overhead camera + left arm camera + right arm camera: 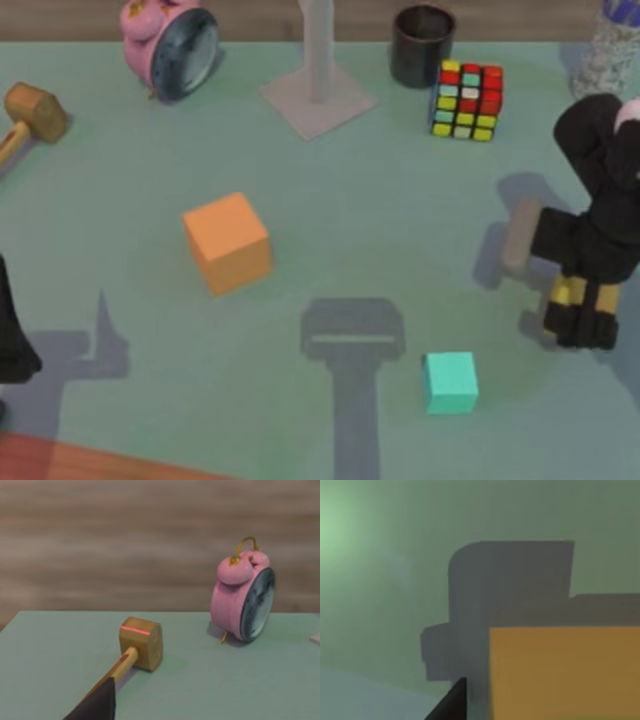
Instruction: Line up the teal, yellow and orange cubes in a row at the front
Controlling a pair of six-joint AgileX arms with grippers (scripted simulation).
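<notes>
no cube's in hand yet, the right gripper (581, 318) at the table's right edge over the yellow cube (582, 294), so i'd pick it up and set it down gently beside the teal cube (450, 381) up front, orange cube (227, 243) mid-left, left arm parked at left.

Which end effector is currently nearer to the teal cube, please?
The right. The right end effector, above the yellow cube, sits just to the right of the teal cube; the left arm is parked at the table's far left edge.
</notes>
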